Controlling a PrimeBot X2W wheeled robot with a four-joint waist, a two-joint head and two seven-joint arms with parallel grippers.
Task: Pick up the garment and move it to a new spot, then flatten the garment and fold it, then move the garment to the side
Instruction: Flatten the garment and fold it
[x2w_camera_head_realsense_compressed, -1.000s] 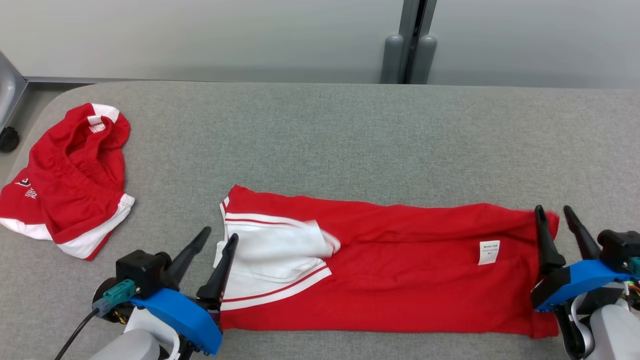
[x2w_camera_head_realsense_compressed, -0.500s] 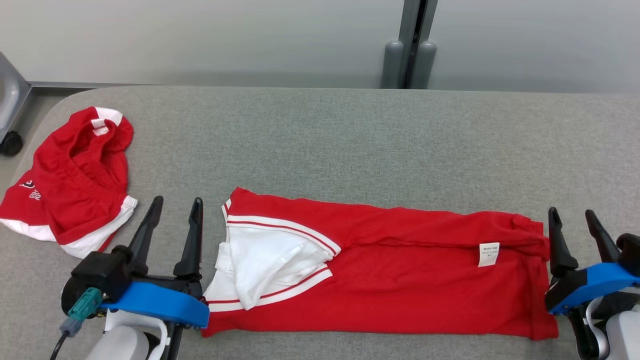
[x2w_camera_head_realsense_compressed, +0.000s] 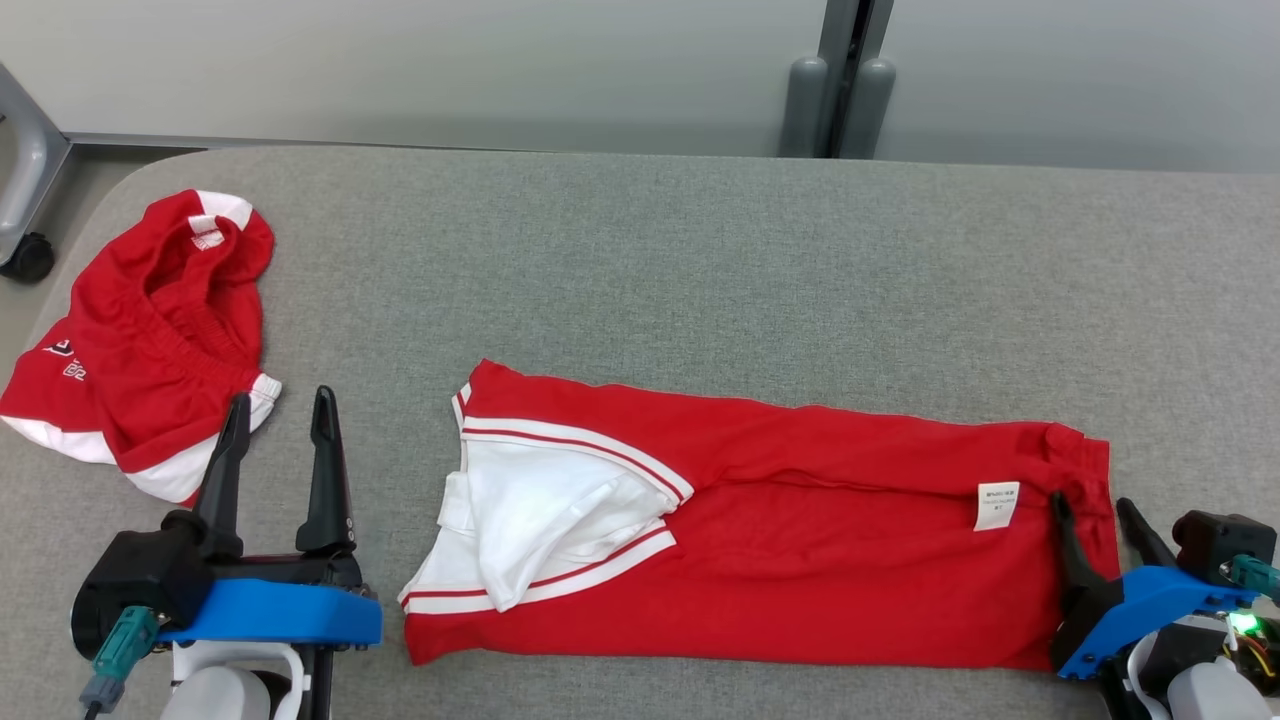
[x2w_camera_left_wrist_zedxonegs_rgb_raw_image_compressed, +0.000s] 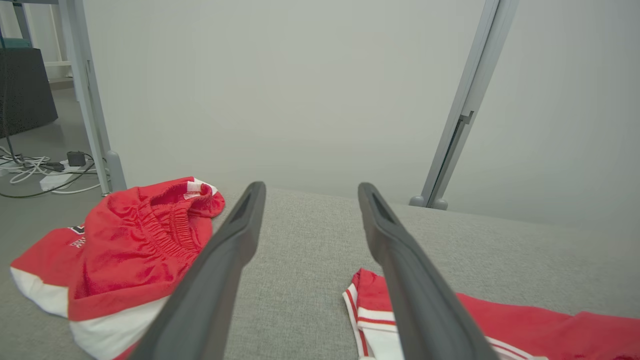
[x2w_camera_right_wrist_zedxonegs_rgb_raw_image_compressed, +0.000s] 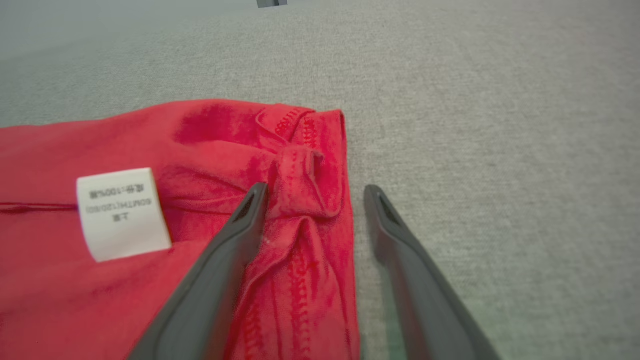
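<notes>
The garment (x2w_camera_head_realsense_compressed: 800, 530) is a red top with white, red-striped parts, lying in a long folded strip across the near side of the grey table (x2w_camera_head_realsense_compressed: 700, 270). Its white label (x2w_camera_head_realsense_compressed: 997, 505) faces up near the right end. My left gripper (x2w_camera_head_realsense_compressed: 281, 397) hovers open over bare table, a short way left of the garment's left end, with nothing between its fingers (x2w_camera_left_wrist_zedxonegs_rgb_raw_image_compressed: 311, 186). My right gripper (x2w_camera_head_realsense_compressed: 1091, 501) is open at the garment's right hem (x2w_camera_right_wrist_zedxonegs_rgb_raw_image_compressed: 210, 135). In the right wrist view the hem's bunched corner lies between the spread fingers (x2w_camera_right_wrist_zedxonegs_rgb_raw_image_compressed: 316, 187), which do not pinch it.
A crumpled pair of red shorts (x2w_camera_head_realsense_compressed: 150, 340) with white trim lies at the table's left end, just beyond my left fingertips (x2w_camera_left_wrist_zedxonegs_rgb_raw_image_compressed: 135, 240). Two grey posts (x2w_camera_head_realsense_compressed: 845, 105) stand behind the far edge. A caster wheel (x2w_camera_head_realsense_compressed: 28, 258) sits off the left corner.
Both grippers opened and let go of the garment's ends. The left one drew away to the left, the right one moved down slightly. The garment settled flat; the head camera shifted a little.
</notes>
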